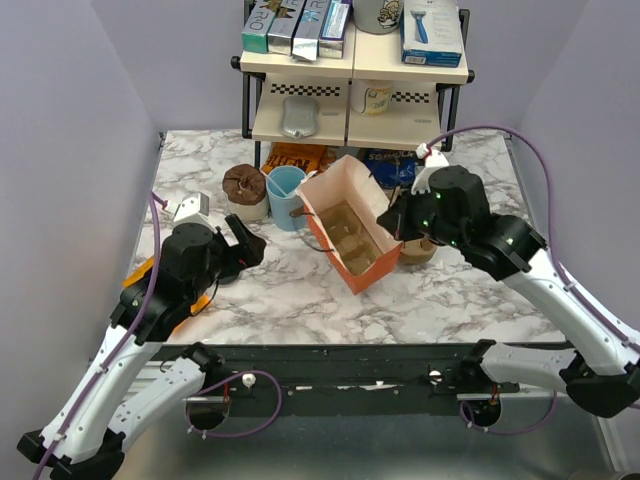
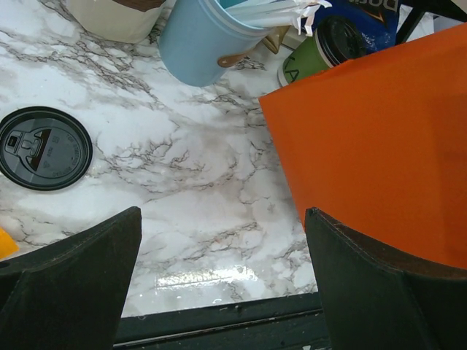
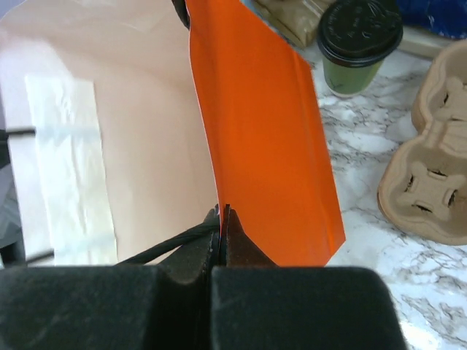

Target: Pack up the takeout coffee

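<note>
The right end effector [image 3: 222,222] is pinched shut on the top edge of the orange bag [image 3: 263,131], which stands open-mouthed in the middle of the worktop [image 1: 300,300]. The left end effector [image 2: 222,284] hangs with fingers spread wide, gripping nothing, near the worktop's front edge. Open marble lies between it and the bag's wall, with 1 loose black lid [image 2: 44,148] flat ahead of its left finger. The takeout coffee [image 3: 359,47] stands upright on the worktop, long axis vertical, lid up, beside the bag's wall, near the blue cup [image 2: 197,36] and a pulp carrier [image 3: 430,182].

Marble table [image 2: 204,168] bears blue cup [image 2: 193,36] — and loose lid [image 2: 44,148].
</note>
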### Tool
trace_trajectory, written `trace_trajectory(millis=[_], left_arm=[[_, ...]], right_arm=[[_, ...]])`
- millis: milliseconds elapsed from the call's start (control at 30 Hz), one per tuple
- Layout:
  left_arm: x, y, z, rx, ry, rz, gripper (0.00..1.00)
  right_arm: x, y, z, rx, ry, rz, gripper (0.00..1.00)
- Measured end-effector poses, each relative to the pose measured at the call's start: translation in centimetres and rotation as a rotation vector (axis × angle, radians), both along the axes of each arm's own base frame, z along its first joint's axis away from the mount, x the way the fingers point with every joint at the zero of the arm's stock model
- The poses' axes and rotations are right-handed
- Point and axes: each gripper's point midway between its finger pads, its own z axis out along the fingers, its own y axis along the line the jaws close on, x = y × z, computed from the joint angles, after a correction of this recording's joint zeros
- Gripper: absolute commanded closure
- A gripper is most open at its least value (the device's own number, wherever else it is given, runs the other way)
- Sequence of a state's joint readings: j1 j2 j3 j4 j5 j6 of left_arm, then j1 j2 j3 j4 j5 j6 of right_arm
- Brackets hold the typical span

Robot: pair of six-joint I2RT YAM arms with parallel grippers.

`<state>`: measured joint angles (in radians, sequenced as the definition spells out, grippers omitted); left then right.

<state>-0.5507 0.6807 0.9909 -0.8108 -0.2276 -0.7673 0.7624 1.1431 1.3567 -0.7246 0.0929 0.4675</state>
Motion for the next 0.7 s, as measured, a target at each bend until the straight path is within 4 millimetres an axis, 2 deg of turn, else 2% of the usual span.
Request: trace_trajectory(millis=[100,200,400,467,567,700], left_arm=[[-0.1,0.0,0.1,-0.003,-0.006,0.0,0.01],[-0.1,0.1,0.1,-0.003,-0.006,0.0,0.01],[-0.2,0.2,0.1,-0.006,-0.009,0.003,0.01],[-0.3,0.3,0.0,-0.004,-0.01,0.007,0.01],[-0.5,0.5,-0.1,-0.007,-0.012,0.011,0.01],[-0.7,0.7,-0.1,-0.011,-0.016,0.015,0.01]], right_arm=[[-0.4,-0.2,1.1,0.029,-0.022,0.005,0.99],[-0.1,0.1,0.2,0.02,-0.003,0.005,0.99],[0.9,1.0,-6.5,-0.107,0.14,-0.002,0.99],[1.2,1.2,-7.8,-0.137,0.169,-0.001,0.99],[1.1,1.6,-7.2,-0.123,0.156,0.027,0.99],[0.9,2.4,-4.7,-0.074,0.115,0.08,0.99]])
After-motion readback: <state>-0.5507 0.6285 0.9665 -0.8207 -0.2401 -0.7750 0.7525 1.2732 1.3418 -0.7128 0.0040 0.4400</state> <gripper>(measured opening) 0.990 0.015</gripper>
